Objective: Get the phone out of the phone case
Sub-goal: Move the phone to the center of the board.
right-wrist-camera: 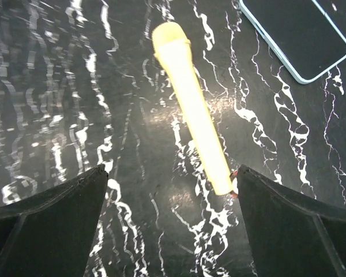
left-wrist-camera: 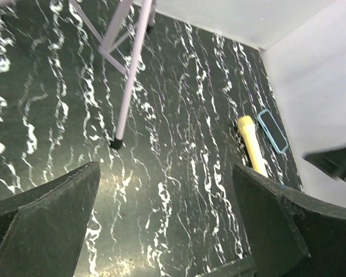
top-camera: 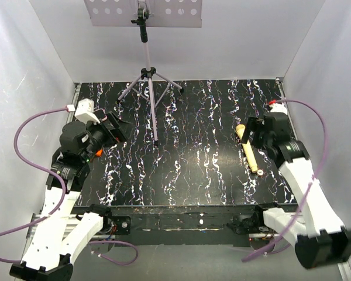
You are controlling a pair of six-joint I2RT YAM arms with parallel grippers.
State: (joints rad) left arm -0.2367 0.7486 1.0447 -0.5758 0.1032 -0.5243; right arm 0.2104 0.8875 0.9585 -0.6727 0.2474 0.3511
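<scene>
The phone in its light blue case (right-wrist-camera: 294, 32) lies flat, screen up, on the black marbled table at the top right of the right wrist view. It shows small at the far right in the left wrist view (left-wrist-camera: 273, 131). In the top view my right arm hides it. My right gripper (right-wrist-camera: 172, 170) is open and empty, hovering above the table (top-camera: 251, 132), with the phone off beyond its right finger. My left gripper (left-wrist-camera: 166, 167) is open and empty, raised at the left side of the table (top-camera: 114, 130), far from the phone.
A yellow microphone (right-wrist-camera: 193, 107) lies beside the phone, its tail end next to my right finger; it also shows in the top view (top-camera: 250, 151) and the left wrist view (left-wrist-camera: 251, 141). A tripod stand (top-camera: 151, 88) stands at the back middle. White walls enclose the table.
</scene>
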